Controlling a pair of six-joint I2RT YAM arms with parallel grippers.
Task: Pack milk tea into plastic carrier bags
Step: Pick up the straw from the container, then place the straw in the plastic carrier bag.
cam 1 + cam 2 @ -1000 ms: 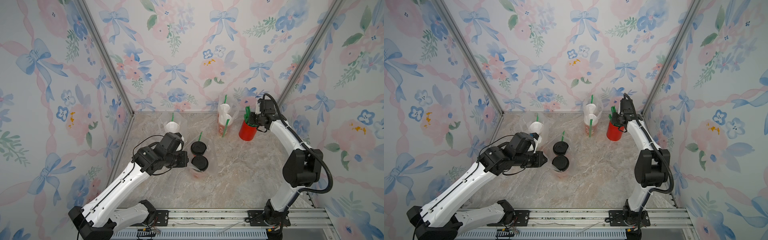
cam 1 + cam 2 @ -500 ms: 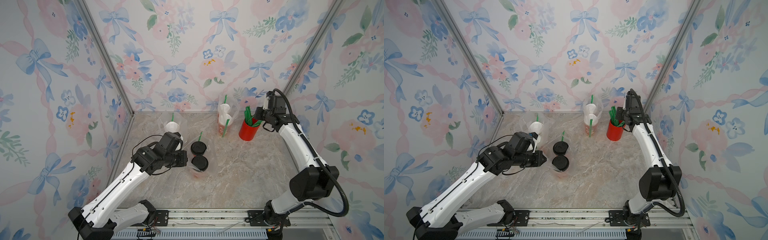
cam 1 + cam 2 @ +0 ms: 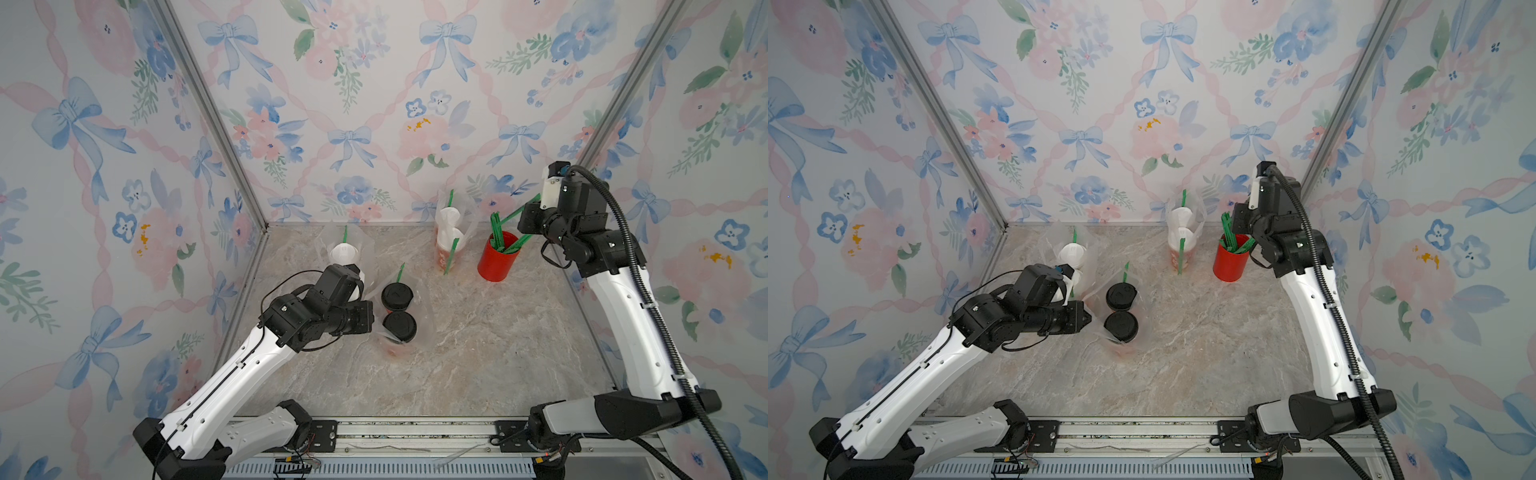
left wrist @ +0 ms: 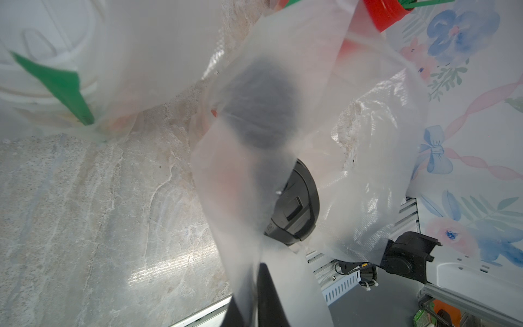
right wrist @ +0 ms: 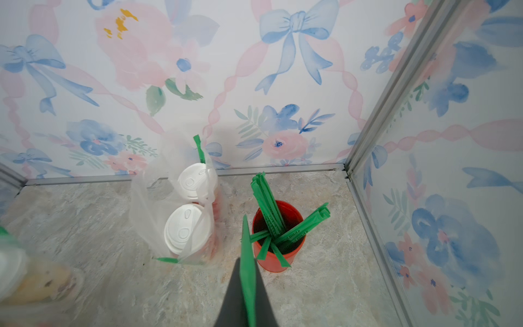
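Packing looks close to done on the marble-patterned bench (image 3: pixel 498 365). The right gripper (image 5: pixel 248 266), down among the straws in the plain red cup (image 3: pixel 496 264) a second ago, has risen clear of it and drawn back toward the right wall. It is clenched on a single green straw (image 5: pixel 246 243) that stands up between its fingers in the right wrist view. Across the bench the left gripper (image 4: pixel 256 273) has narrowed over the same second. It now pinches the near edge of the middle carrier bag (image 3: pixel 422 336), with thin film running up from between its fingers in the left wrist view. That bag stands at mid-bench and holds the two black-lidded milk teas (image 3: pixel 397 296) side by side, with one straw (image 3: pixel 401 272) poking from its mouth. The other cups have not moved. Two white-lidded milk teas (image 5: pixel 185 229) sit with two straws in the bag (image 5: pixel 147 215) by the back wall, just beside the red cup. A white-lidded cup (image 3: pixel 344 253) shows in the third bag (image 3: pixel 326 245) near the left wall, and its partner is mostly hidden behind the left arm. Since every visible cup is already bagged, the drawn straw looks meant for the black-lidded pair. The left gripper seems to be steadying their bag, but the film is slack and could fold over the lids.
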